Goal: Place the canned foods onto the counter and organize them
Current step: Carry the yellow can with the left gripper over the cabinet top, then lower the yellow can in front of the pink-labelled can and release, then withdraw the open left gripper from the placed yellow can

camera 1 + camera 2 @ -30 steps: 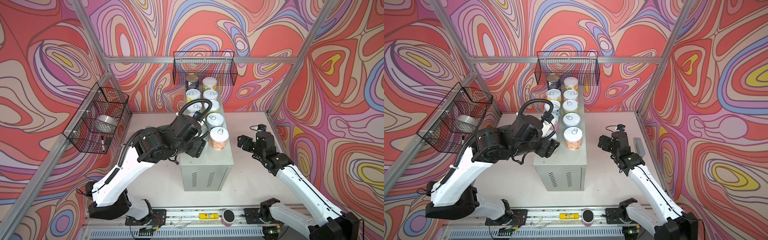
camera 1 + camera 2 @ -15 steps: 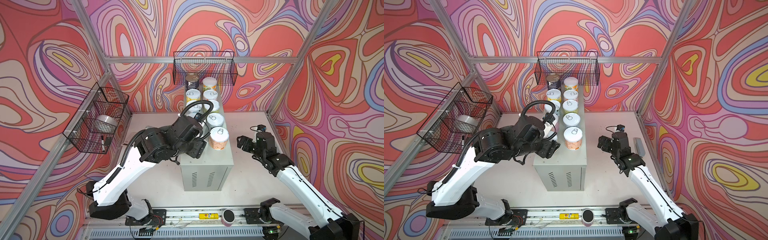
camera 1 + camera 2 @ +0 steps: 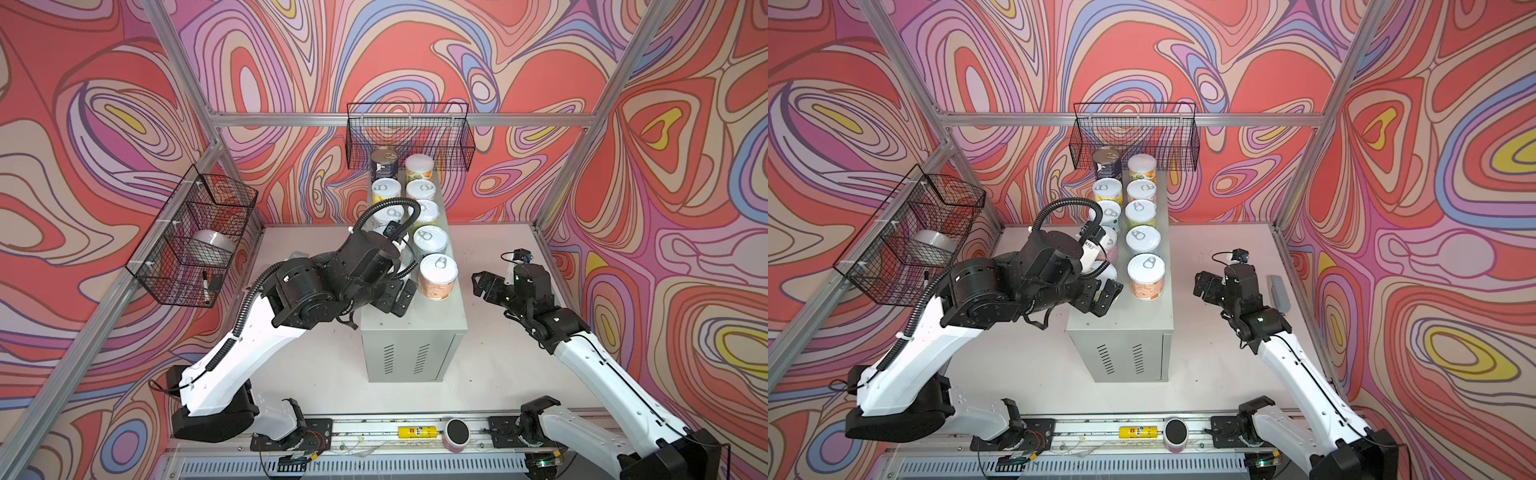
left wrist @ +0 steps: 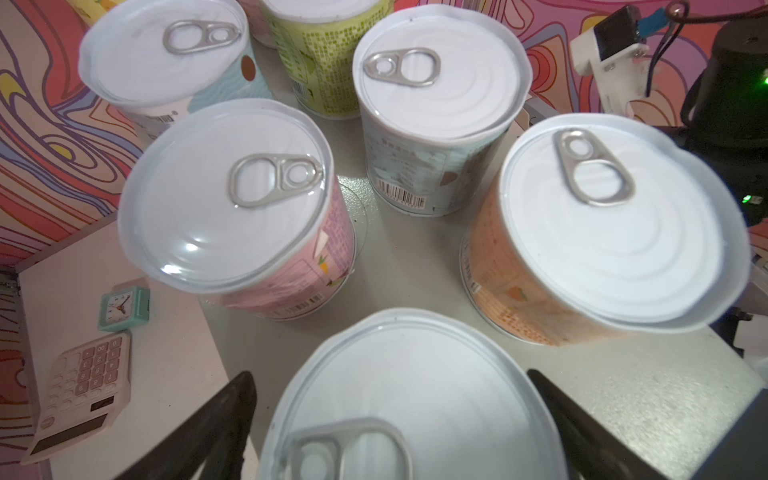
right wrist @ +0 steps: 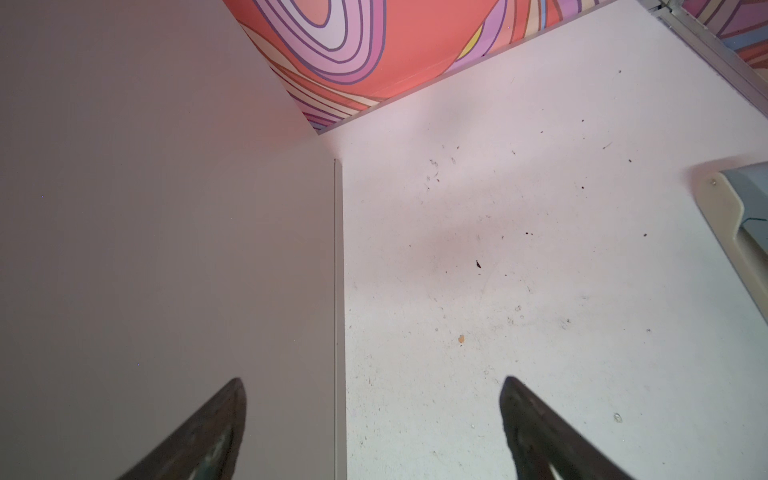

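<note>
The canned foods stand in two rows on the light-grey counter (image 3: 415, 328) (image 3: 1125, 324), with a dark-blue tin (image 3: 384, 164) at the far end. An orange-labelled can (image 3: 438, 276) (image 4: 615, 224) is the nearest of the right row. My left gripper (image 3: 405, 293) (image 4: 390, 382) is open, its fingers either side of the nearest can of the left row (image 4: 415, 395) with small gaps. That can sits on the counter top and is mostly hidden by the arm in both top views. My right gripper (image 3: 482, 284) (image 5: 374, 382) hangs open and empty, low beside the counter's right wall (image 5: 166, 249).
A black wire basket (image 3: 409, 137) hangs on the back wall above the far cans, another (image 3: 195, 237) on the left wall. A calculator (image 4: 79, 395) and green clock (image 4: 122, 309) lie left of the counter. A grey object (image 3: 1278, 293) lies at the table's right edge. A yellow tube (image 3: 417, 432) and pink cylinder (image 3: 457, 432) rest on the front rail.
My left gripper has opened and let go of the front-left can, which now stands free on the counter. The left arm shifted slightly. The right arm has hardly moved.
</note>
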`<state>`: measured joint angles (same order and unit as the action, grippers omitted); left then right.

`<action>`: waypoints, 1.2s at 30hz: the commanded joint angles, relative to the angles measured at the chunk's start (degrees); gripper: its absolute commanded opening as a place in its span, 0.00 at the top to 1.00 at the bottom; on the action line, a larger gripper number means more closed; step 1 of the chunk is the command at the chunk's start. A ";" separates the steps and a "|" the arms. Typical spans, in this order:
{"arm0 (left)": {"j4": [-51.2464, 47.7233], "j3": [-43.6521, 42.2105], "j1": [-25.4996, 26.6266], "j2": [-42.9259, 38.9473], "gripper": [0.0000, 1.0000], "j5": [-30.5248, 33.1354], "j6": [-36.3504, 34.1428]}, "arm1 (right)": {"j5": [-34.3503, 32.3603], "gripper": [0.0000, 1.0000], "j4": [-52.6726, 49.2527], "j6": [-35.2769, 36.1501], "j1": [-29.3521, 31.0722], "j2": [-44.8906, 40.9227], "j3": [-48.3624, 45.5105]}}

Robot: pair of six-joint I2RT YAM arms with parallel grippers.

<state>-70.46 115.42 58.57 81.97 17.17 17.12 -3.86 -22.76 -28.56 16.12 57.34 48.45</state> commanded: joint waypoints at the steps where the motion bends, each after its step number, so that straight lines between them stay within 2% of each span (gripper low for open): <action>1: -0.59 2.43 0.23 -1.16 0.00 2.30 -1.76 | 0.69 0.02 0.02 1.09 -0.30 -0.78 1.92; 7: 0.46 7.93 0.23 -4.12 0.00 0.97 -4.20 | -0.87 0.02 -4.13 3.51 -0.30 -0.19 9.83; 9: 1.72 8.21 0.29 -5.92 0.00 2.36 -4.62 | -1.79 0.02 -5.51 5.34 -0.29 -0.15 13.04; 12: 3.68 6.37 0.23 -9.00 0.00 7.95 -5.30 | -1.76 0.02 -7.57 8.01 -0.30 -0.04 17.60; 16: 9.62 -0.91 0.28 -14.68 0.01 12.15 -6.29 | -1.68 0.05 -10.92 9.54 0.28 0.14 21.61; 20: 15.49 -9.11 0.15 -19.93 0.01 17.53 -6.49 | -8.56 0.07 -12.04 11.56 5.84 -2.26 23.06; 24: 15.80 -11.50 -0.11 -21.51 0.01 21.21 -5.59 | -15.59 0.08 -13.73 12.99 12.58 -2.43 25.15; 29: 13.22 -13.02 -1.96 -21.14 0.00 21.30 -3.39 | -22.33 0.10 -13.27 14.60 20.20 -1.69 25.78; 36: 13.74 -18.56 -12.18 -23.44 0.01 11.79 -0.78 | -25.95 0.11 -12.72 15.37 25.22 -0.64 26.52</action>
<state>-57.23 98.15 48.36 59.61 32.73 14.55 -26.24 -34.87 -14.31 40.29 56.31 73.32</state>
